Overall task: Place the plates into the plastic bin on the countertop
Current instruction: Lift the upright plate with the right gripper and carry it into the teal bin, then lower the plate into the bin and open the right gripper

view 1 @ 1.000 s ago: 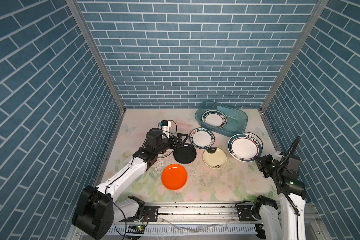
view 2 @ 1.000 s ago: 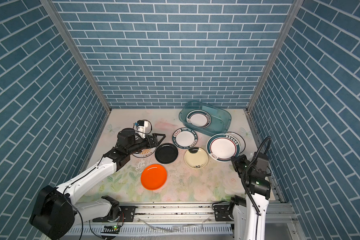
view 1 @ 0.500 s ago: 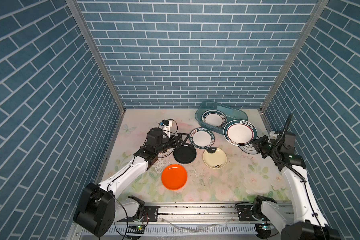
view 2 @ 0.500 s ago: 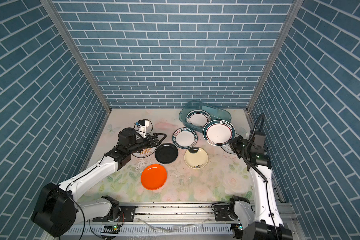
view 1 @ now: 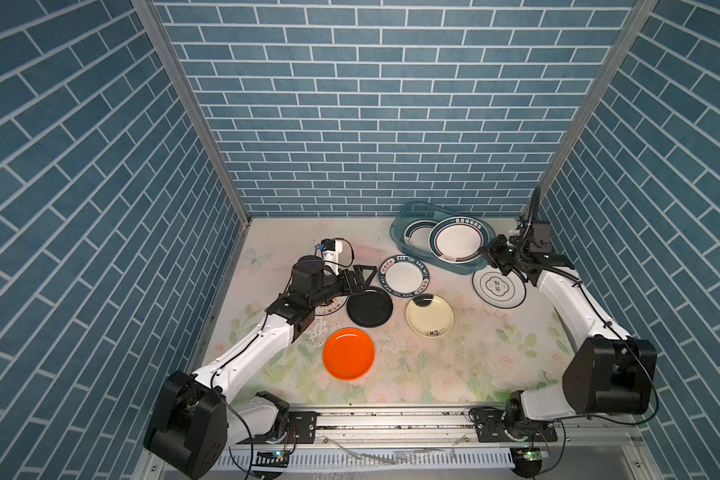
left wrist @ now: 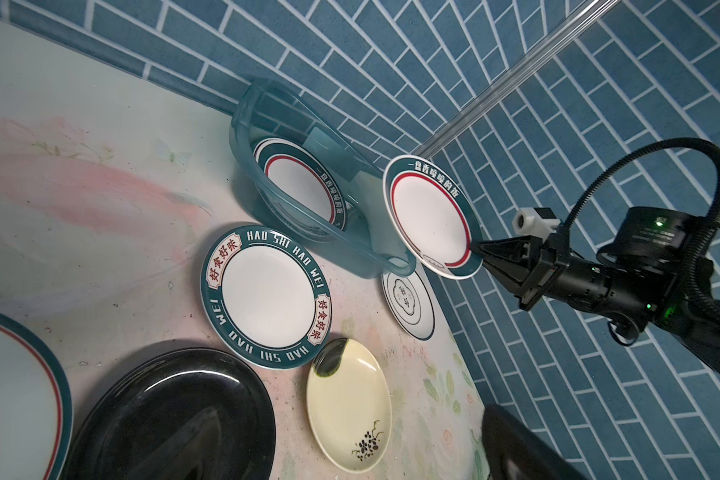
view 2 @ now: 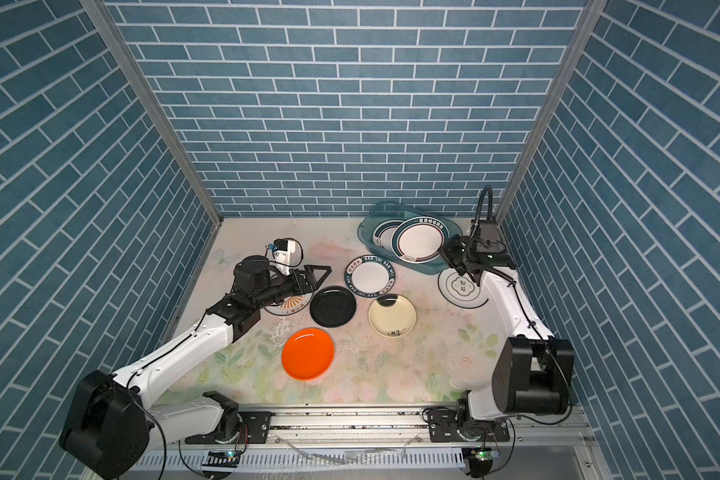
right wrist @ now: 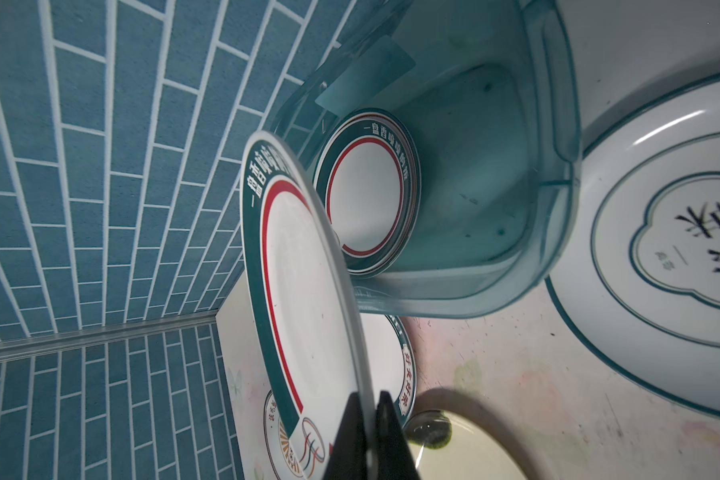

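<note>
The translucent teal plastic bin (view 1: 454, 269) sits at the far right of the floral countertop (view 1: 433, 374). A teal-rimmed plate (view 1: 417, 239) lies inside it, and a matching plate (view 1: 458, 240) hangs tilted above its near end. The orange plate (view 1: 348, 353), black plate (view 1: 370, 306), cream plate (view 1: 429, 316) and three white plates (view 1: 404, 276) lie outside.

Pale rose-printed counter (view 1: 454, 365) with a bin and six plates lying on it.

The translucent teal plastic bin (view 1: 420, 211) stands askew at the far right corner. Just beside its near corner lies a white plate with thin lined rim (view 1: 499, 286). Mid-counter, a white plate with lettered teal rim (view 1: 405, 276) lies flat, a black plate (view 1: 370, 307) and a cream plate (view 1: 429, 316) close against its near edge. An orange plate (view 1: 348, 353) lies apart, nearer the front. Left of the black one, a sunburst-printed plate (view 2: 287, 307) is half hidden.
</note>
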Robot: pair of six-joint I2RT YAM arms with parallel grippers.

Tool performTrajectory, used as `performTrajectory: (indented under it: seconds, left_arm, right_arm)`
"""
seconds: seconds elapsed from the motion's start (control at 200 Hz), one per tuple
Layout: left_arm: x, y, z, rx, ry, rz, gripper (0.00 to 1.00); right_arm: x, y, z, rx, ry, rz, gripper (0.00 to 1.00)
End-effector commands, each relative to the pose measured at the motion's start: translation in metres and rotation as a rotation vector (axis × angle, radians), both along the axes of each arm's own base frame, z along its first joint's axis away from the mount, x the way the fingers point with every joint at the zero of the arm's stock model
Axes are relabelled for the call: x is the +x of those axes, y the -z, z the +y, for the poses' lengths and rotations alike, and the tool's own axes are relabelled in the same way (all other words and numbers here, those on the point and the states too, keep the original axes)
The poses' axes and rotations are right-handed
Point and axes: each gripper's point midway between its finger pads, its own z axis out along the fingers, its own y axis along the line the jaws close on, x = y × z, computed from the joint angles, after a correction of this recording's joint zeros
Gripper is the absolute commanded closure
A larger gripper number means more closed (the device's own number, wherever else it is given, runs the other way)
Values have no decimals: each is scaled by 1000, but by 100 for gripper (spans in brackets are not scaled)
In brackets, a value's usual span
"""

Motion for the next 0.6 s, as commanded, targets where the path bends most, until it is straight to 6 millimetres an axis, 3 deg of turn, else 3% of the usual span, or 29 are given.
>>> performTrajectory:
  seconds: [0.0,0.31,0.595]
  left_arm:
    - [-4,2,11,43,-32,-14,0]
    - [-7,1,31,183,-89,-46,1]
    - [-3,5,32,221,-88,-45,1]
  right_arm:
    - [35,-13,5,-37,0,-89,100]
    - [103,24,26,-88,-26,-43,100]
    - [127,55,45,-105,-50,36,100]
